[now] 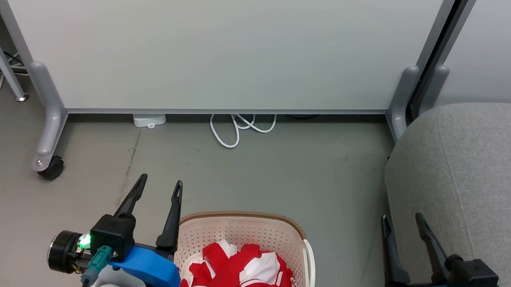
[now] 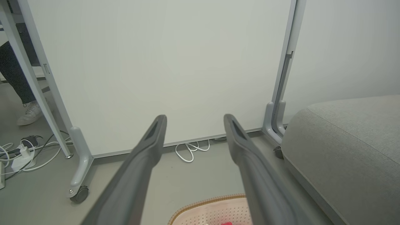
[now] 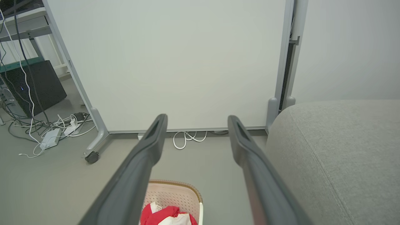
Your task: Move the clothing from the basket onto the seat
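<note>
a white partition panel [image 1: 229, 39] on grey legs is standing across the back of the scene, taking up much of the upper head view. the grey fabric seat [image 1: 487, 179] is sitting at the right, its rounded corner reaching toward the panel's right leg. the grey floor [image 1: 280, 175] is lying bare between them. the cream perforated basket [image 1: 245, 231] with its brown woven-look rim is resting on the floor at the bottom centre, well apart from the seat. the red and white clothing [image 1: 240, 281] is lying bunched inside the basket, filling its lower part.

the left gripper [image 1: 160, 181] is hovering just beside the basket's left rim, its two dark fingers spread apart and holding nothing. the right gripper [image 1: 402, 217] is hanging at the seat's front edge, its fingers likewise parted and empty.

a looped white cable [image 1: 233, 129] is lying on the floor under the panel's lower edge. a black caster [image 1: 51, 168] is carrying the panel's left leg. in the left wrist view a person's white shoe [image 2: 29, 114] is showing behind the panel at far left.
</note>
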You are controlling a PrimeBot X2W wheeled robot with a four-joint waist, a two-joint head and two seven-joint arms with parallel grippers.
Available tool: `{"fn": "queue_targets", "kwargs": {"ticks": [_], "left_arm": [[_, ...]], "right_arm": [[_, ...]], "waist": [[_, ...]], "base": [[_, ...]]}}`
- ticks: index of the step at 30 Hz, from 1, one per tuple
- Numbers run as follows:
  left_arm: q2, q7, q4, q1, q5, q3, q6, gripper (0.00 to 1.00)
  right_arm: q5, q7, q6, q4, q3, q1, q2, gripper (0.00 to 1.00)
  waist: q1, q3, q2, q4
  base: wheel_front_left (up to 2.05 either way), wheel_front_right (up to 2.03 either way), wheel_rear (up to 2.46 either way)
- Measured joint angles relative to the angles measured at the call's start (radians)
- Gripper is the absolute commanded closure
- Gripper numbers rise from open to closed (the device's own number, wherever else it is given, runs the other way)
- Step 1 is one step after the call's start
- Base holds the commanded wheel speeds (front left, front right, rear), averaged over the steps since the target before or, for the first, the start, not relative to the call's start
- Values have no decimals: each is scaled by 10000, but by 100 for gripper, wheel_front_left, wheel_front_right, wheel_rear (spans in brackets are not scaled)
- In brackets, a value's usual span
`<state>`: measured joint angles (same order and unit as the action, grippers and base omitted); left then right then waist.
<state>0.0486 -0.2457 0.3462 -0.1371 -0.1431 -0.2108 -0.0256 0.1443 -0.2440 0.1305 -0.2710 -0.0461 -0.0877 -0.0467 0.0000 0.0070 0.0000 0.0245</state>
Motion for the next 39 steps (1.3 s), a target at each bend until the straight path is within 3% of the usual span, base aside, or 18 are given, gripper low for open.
{"fn": "queue_targets", "kwargs": {"ticks": [10,24,32,39], "left_arm": [[2,-159,173,-81,516,-201,92,0],[4,-159,307,-84,464,-205,75,0],[6,-161,780,-755,303,-426,-284,0],[4,-173,2197,-2203,393,-665,-654,0]], "right_arm": [[-719,-184,0,-94,-44,-2,-6,0],[-732,-186,0,-109,-94,-2,-8,0],[-786,-188,2,-84,-151,-148,-12,0],[-813,-188,0,130,-178,-820,-13,0]], "waist": [[0,-28,0,58],[0,7,0,24],[0,355,0,-258],[1,1321,0,-705]], "base": [[0,0,0],[0,0,0],[0,0,0],[0,0,0]]}}
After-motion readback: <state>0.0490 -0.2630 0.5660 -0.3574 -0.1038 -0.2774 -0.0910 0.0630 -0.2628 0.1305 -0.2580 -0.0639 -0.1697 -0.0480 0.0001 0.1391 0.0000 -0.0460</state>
